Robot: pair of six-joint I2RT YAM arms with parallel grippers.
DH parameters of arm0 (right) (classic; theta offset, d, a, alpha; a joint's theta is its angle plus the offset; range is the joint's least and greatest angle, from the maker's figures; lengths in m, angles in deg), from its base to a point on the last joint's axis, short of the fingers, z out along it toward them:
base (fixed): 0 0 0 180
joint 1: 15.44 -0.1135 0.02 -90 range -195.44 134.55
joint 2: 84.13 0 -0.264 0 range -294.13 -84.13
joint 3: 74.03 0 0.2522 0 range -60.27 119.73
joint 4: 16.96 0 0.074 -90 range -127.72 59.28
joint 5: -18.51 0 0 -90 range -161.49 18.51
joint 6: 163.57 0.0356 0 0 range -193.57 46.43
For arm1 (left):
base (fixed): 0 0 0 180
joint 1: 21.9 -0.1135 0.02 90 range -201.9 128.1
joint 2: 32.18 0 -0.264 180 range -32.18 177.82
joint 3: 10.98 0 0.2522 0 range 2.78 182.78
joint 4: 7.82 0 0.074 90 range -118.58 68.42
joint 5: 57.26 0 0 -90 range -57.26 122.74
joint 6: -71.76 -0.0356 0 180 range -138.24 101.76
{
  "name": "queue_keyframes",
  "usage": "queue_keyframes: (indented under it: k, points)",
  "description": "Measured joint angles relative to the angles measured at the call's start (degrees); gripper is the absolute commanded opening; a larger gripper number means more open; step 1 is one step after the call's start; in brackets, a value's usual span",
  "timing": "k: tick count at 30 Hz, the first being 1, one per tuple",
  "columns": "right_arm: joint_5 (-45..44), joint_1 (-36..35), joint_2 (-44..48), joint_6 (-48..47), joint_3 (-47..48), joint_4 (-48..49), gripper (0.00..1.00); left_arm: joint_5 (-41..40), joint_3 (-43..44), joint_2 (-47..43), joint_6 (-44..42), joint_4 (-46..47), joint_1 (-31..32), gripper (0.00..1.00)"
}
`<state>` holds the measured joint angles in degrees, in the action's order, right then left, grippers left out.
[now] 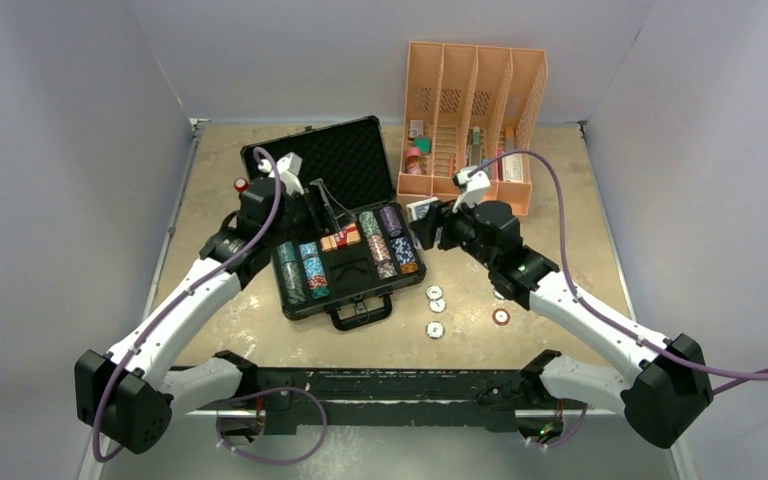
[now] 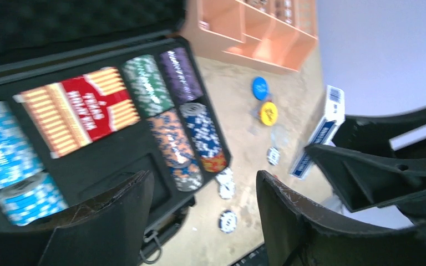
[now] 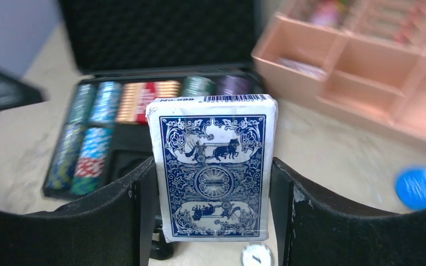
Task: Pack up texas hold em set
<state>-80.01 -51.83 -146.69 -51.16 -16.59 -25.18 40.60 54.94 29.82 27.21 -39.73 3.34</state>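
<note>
The black briefcase (image 1: 300, 300) lies open mid-table, its foam lid up at the back. It holds stacks of chips (image 1: 305, 270) and a red card deck (image 1: 342, 238), which also shows in the left wrist view (image 2: 83, 108). My right gripper (image 1: 422, 225) is shut on a blue card deck (image 3: 213, 166) and holds it upright just right of the case. My left gripper (image 1: 332, 215) hangs open and empty over the case's far side; in its wrist view (image 2: 205, 205) the jaws stand wide apart. Small round buttons and chips (image 1: 436, 300) lie loose on the table right of the case.
An orange slotted organizer (image 1: 472, 110) stands at the back right. A small red-topped cylinder (image 1: 241, 185) sits left of the lid. A blue disc (image 2: 260, 87) and a yellow disc (image 2: 268, 112) lie near the organizer. Another chip (image 1: 501, 316) lies under my right arm.
</note>
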Motion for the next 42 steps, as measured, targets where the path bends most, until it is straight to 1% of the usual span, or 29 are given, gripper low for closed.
queue_keyframes:
  k: [3, 4, 6, 8, 11, 13, 19, 21, 25, 28, 32, 34, 37, 38, 39, 42]
  points:
    - [10.6, -0.4, -1.3, -6.4, 0.0, 7.2, 0.55, 5.6, 1.0, 1.3, 1.2, 2.0, 0.0, 0.73]
    - [12.9, -0.6, -1.9, -7.5, 0.0, 8.4, 0.55, 7.0, 1.1, 1.4, 1.6, 2.5, 0.0, 0.74]
    - [17.7, -1.5, -3.5, -10.5, 0.0, 10.8, 0.55, 7.8, 1.2, 1.1, 2.0, 2.7, 0.0, 0.78]
    - [21.8, -2.2, -4.7, -13.1, 0.0, 12.5, 0.55, 6.9, 1.2, 0.1, 2.0, 2.5, 0.0, 0.79]
    - [26.8, -3.1, -5.4, -16.3, 0.0, 14.2, 0.56, 5.6, 1.2, -2.8, 2.1, 3.0, 0.0, 0.79]
    - [29.7, -3.5, -5.9, -18.4, 0.4, 14.7, 0.57, 6.4, 1.2, -4.3, 3.0, 4.7, -0.1, 0.79]
    - [36.2, -5.0, -9.6, -24.3, 4.6, 14.2, 0.58, 14.4, -0.8, -3.5, 5.1, 10.5, -0.1, 0.77]
    - [37.6, -5.3, -10.4, -25.7, 5.6, 14.2, 0.58, 17.6, -2.4, -2.3, 6.0, 11.5, -0.1, 0.74]
    - [39.8, -5.6, -12.0, -28.2, 7.3, 13.5, 0.58, 22.4, -5.3, -0.9, 6.4, 10.5, -0.1, 0.59]
    - [40.9, -5.7, -13.0, -29.6, 8.1, 12.9, 0.58, 23.5, -5.5, -1.0, 6.0, 9.6, -0.1, 0.45]
    - [41.5, -6.0, -13.9, -31.1, 8.2, 11.4, 0.58, 24.0, -5.5, -1.0, 5.7, 9.2, 0.0, 0.32]
    - [41.7, -6.1, -14.2, -31.6, 8.2, 10.5, 0.58, 23.9, -5.5, -1.0, 5.7, 9.0, 0.0, 0.22]
    - [41.7, -6.4, -14.7, -32.9, 8.3, 9.6, 0.62, 23.7, -5.5, -1.0, 5.3, 8.1, 0.0, 0.02]
    - [41.5, -6.4, -15.0, -33.3, 8.7, 9.1, 0.64, 23.5, -5.5, -0.9, 5.5, 7.6, 0.0, 0.0]
    - [41.2, -6.4, -15.4, -33.8, 9.2, 8.5, 0.68, 23.4, -5.4, -0.9, 5.6, 7.3, 0.0, 0.0]
    - [41.0, -6.5, -15.9, -34.0, 9.7, 7.8, 0.81, 22.8, -5.4, -0.9, 5.6, 6.6, -0.1, 0.0]
